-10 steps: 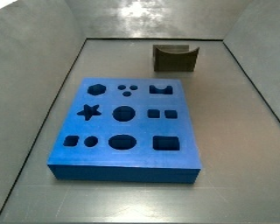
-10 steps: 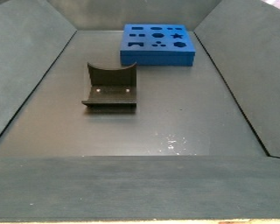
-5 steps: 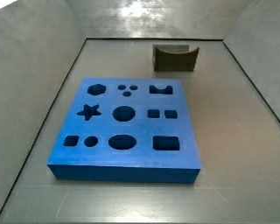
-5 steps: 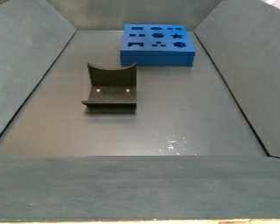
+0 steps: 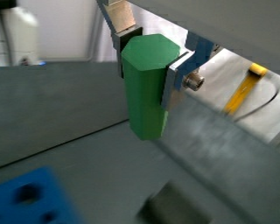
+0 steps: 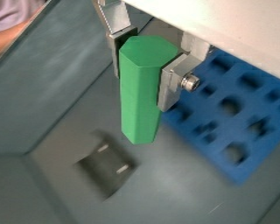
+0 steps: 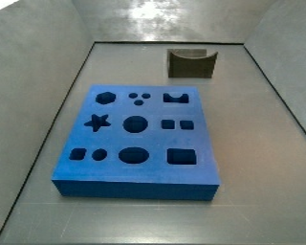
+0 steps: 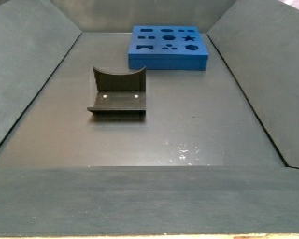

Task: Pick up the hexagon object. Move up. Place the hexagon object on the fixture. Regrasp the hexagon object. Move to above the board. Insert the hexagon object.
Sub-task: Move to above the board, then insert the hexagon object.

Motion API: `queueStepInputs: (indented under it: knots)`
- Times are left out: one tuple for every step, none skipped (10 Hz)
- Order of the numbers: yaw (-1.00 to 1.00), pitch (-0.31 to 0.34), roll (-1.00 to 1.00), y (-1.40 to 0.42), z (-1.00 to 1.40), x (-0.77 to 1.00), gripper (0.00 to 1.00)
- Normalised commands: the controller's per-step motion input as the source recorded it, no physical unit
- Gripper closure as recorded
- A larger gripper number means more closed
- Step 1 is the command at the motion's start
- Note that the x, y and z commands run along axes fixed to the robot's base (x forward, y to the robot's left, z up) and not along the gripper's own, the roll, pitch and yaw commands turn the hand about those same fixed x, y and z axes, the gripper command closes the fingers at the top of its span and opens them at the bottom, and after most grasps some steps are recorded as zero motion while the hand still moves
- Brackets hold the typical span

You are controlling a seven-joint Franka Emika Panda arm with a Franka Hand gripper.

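Between the claw's point(image 5: 152, 63) two silver fingers point(image 5: 178, 72) we see the hexagon object point(image 5: 143, 86), a bright green bar clamped near its upper end, its long body hanging free below the plates. Both wrist views show this grip; the claw point(image 6: 149, 63) is closed onto the hexagon object point(image 6: 139, 87), one finger plate point(image 6: 175, 80) with its screw pressed flat against a green face.

Neither side view shows the arm or the claw at all, so we place them only from the wrist cameras, which look down from well above the bin floor point(image 8: 164, 140).

Below the green bar, in a wrist view, lies the fixture point(image 6: 108, 164), dark and notched, with the board point(image 6: 241, 105) beside it further off. In a wrist view only a blue corner of the board point(image 5: 25, 199) and a dark edge of the fixture point(image 5: 175, 206) appear.

The side views give what the wrist cameras cut off. We see the fixture point(image 8: 117, 93) standing on the floor with the board point(image 8: 167, 47) beyond it, well apart. In a side view the order reverses: the board point(image 7: 138, 139) lies nearer, its shaped cutouts all showing, and the fixture point(image 7: 191, 63) stands behind it near the back wall point(image 7: 168, 21).
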Motion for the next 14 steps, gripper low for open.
queueStepInputs:
  knots:
    - [-0.12,0.055,-1.00,-1.00,-0.10,-0.34,1.00]
    - [-0.12,0.052,-1.00,-0.90,-0.09,-0.32,1.00]
    - [-0.10,0.048,-1.00,-0.48,-0.05,-0.20,1.00]
    - [-0.08,0.034,-0.85,-0.26,-0.03,-0.14,1.00]
    - [-0.04,0.003,-0.57,-0.11,-0.02,-0.09,1.00]
    - [-0.03,-0.014,-0.44,-0.08,-0.01,-0.08,1.00]
    - [-0.02,-0.023,-0.26,-0.04,0.00,-0.06,1.00]
    - [0.00,0.000,-0.01,0.00,0.00,0.00,1.00]
    - [0.00,0.000,-0.33,0.00,-0.18,0.03,1.00]
    - [-0.48,-0.114,-0.07,0.33,-0.75,-0.82,1.00]
    - [-0.51,0.066,-0.15,0.50,-1.00,-0.54,1.00]
    - [-0.51,0.063,-0.16,0.50,-1.00,-0.55,1.00]
    - [-0.47,0.043,-0.18,0.52,-1.00,-0.61,1.00]
    - [-0.33,0.000,-0.30,0.09,-0.71,-0.31,1.00]
